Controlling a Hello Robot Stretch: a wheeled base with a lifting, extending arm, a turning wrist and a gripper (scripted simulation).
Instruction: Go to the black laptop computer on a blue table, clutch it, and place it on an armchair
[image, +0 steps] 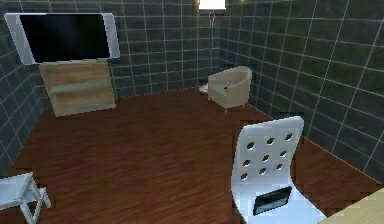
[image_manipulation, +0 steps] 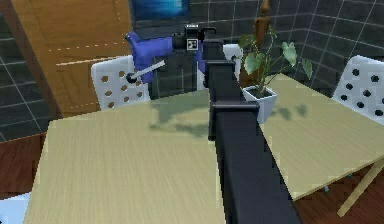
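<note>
1. Forward view: the room has dark tiled walls (image: 290, 60) and a brown wood floor (image: 140, 140). A television (image: 68, 37) hangs at the upper left over a wooden cabinet (image: 78, 88).
   - The armchair (image: 230, 88), pale beige, stands in the far corner under a lamp (image: 212, 5), a little right of centre and well apart from me across bare floor.
   - Its seat seems to open toward the view's left and front, with its back near the right-hand wall.
   - Close by, a white chair (image: 265, 160) stands just beside the table (image: 355, 212).
   - The dark rectangle (image: 272, 200) low in that chair's back could be a gap or the laptop; I cannot tell which.

2. Arm side view: the table (image_manipulation: 120, 160) is pale wood, not blue. My arm (image_manipulation: 240, 150) reaches out across it.
   - The claw (image_manipulation: 140, 72) shows near the table's far edge, in front of a holed chair back (image_manipulation: 112, 92).
   - A blue shape (image_manipulation: 150, 48) sits right at the claw.
   - I cannot tell what that shape is, whether I hold anything, or whether my fingers are apart or together.
   - A potted plant (image_manipulation: 262, 70) stands on the table just right of the arm.

3. My judgement: the armchair lies toward my front while the claw points out sideways, so the coming move turns on swinging my base round to face the armchair's open side. The laptop's long axis and heading I cannot tell.
</note>
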